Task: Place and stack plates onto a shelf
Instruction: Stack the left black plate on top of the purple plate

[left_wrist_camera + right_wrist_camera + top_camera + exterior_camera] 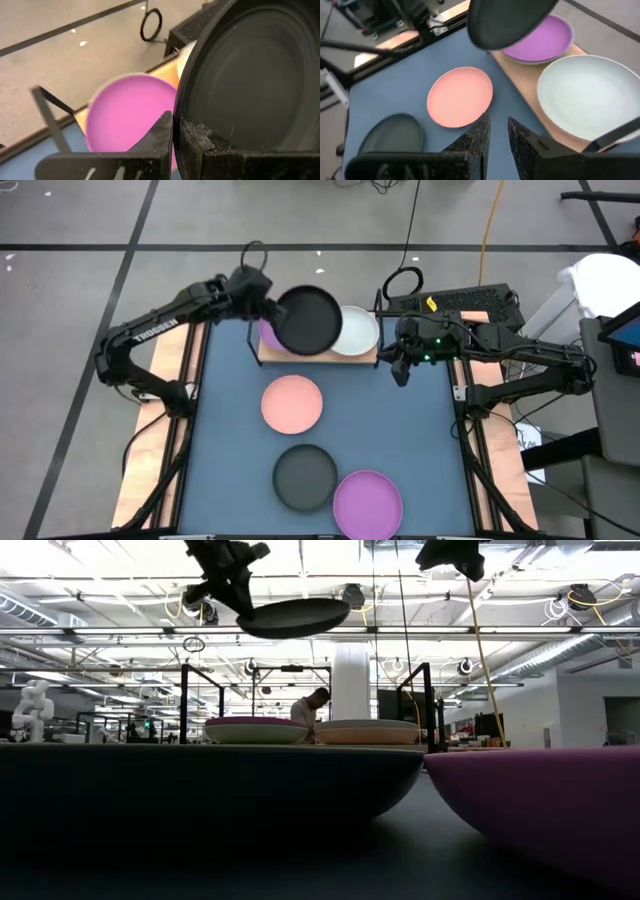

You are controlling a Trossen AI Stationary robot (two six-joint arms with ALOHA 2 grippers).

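left tool [268,308] gripping dark grey plate [309,321], slightly tilted, above shelf [318,356]

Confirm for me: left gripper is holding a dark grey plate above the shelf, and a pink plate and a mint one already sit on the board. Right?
Not quite. The left gripper does hold the dark grey plate above the shelf, but the plate beside the mint plate on the board is a purple plate, as the right wrist view shows. The pink plate lies on the blue mat.
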